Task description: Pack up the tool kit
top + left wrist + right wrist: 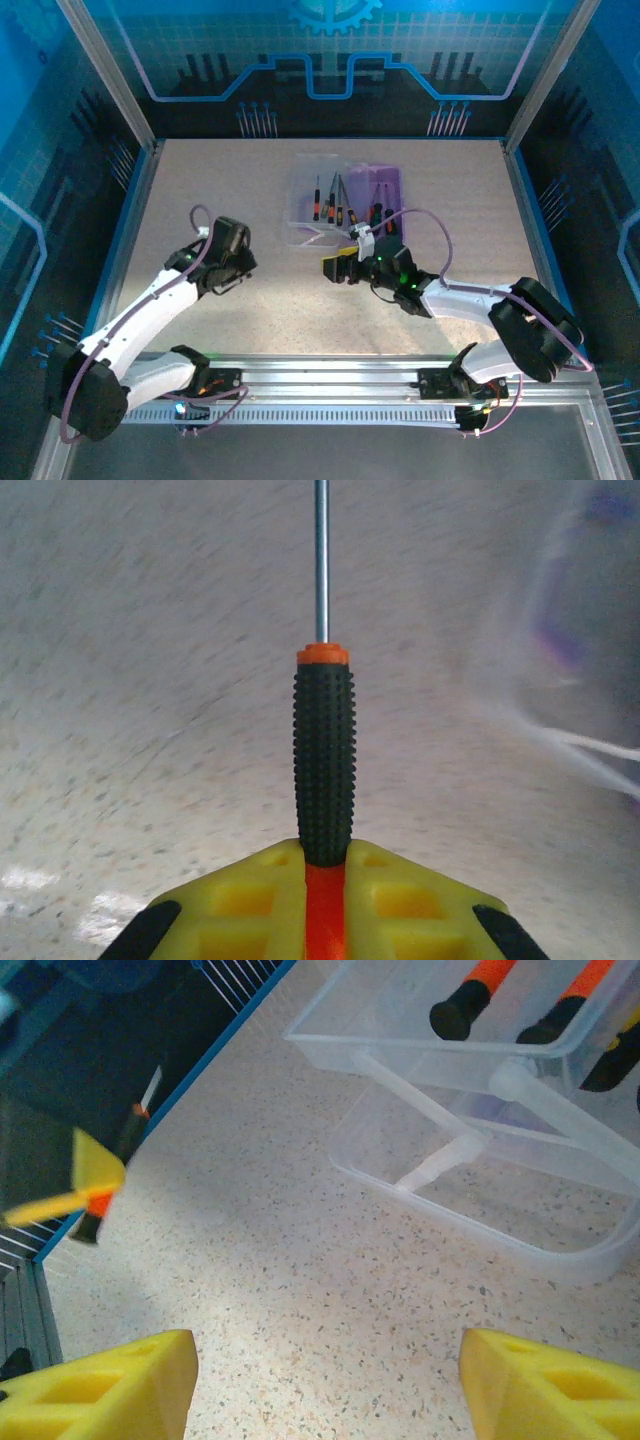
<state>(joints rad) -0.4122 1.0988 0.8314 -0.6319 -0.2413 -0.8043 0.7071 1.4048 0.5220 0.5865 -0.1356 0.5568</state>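
Left gripper first: yellow fingers clenched on the tail end of a screwdriver. It has a black knurled grip and an orange collar, and the shaft runs straight up the frame. It's held by the end, in line with the fingers, so my read is it can go tip-first into the case. Shaft tip is cut off at the top edge. It's lifted clear of the table. At the right of that view the case is just a purple blur.

Overhead: case sits upper centre on the table, open, with the clear lid folded out left of the purple half. Several screwdrivers lie in it; count and slots are too small to tell. The left gripper is lower left of it, apart.

Right gripper: fingers spread, nothing between them, bare table underneath. It sits just below the case, whose clear rim fills the upper right of its view. Probably staged to steady the case or shut the lid. The bottom edge crops its finger bases.
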